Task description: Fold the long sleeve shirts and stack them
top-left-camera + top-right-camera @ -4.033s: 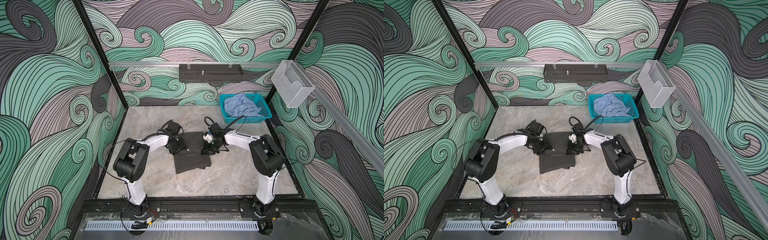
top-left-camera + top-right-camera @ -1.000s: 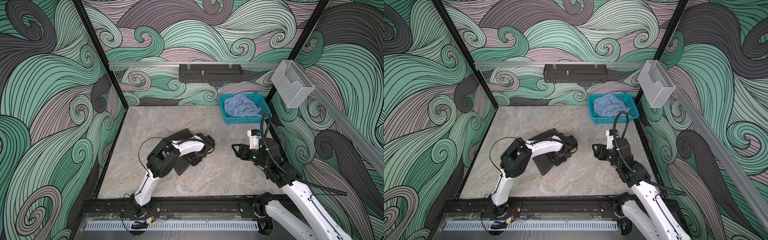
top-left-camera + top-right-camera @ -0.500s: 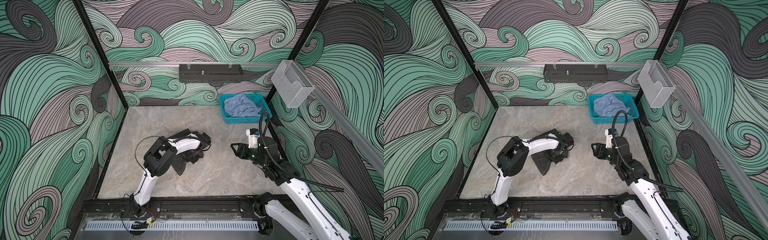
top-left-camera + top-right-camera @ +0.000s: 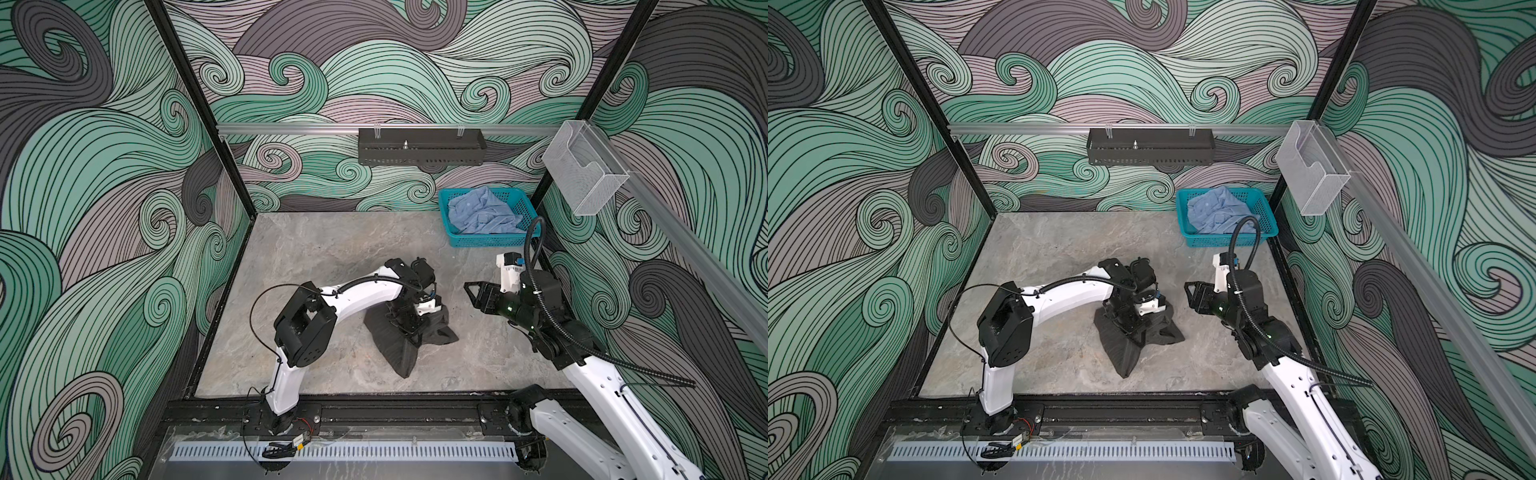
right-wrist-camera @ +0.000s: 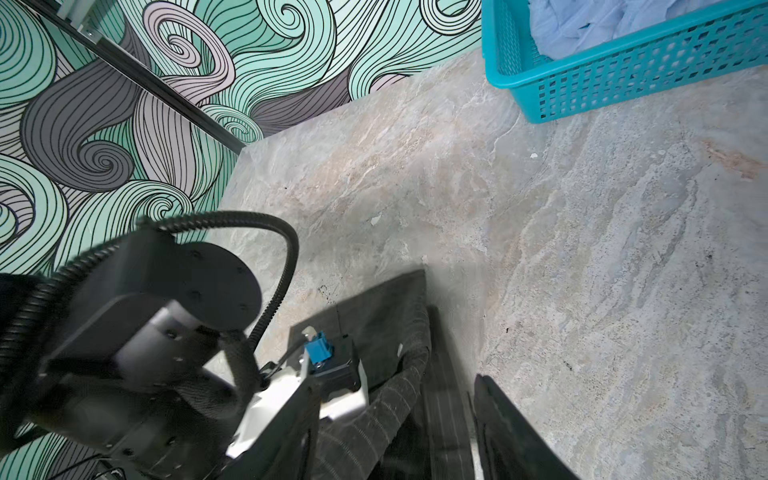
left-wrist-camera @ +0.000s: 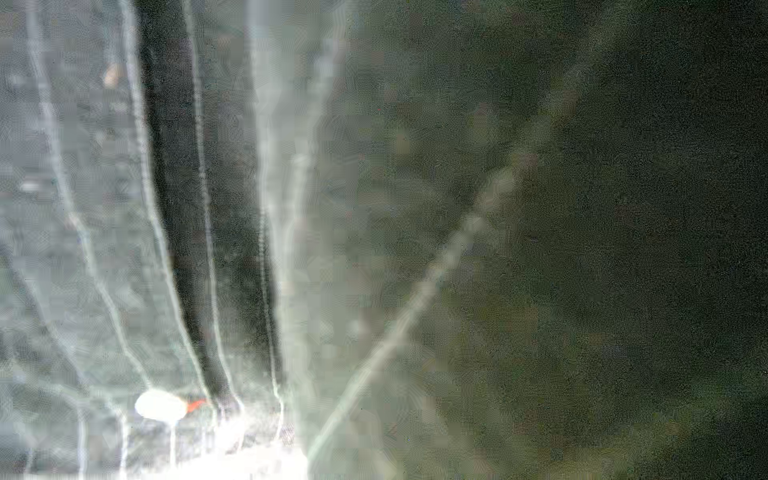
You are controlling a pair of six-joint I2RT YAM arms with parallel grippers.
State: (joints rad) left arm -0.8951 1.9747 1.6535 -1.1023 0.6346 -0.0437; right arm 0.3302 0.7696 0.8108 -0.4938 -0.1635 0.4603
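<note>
While we count two grippers, the left gripper pinches one dark shirt tight, the right gripper gapes empty, and one blue shirt sits in one basket.

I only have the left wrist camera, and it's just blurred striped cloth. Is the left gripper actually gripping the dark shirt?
Observer: Yes; in a top view the left gripper is shut on the dark pinstriped shirt, which is bunched on the table.
Operator: And the other arm?
Observer: The right gripper is open and empty.
Operator: And the second shirt?
Observer: The light blue shirt lies crumpled in the teal basket.
</note>
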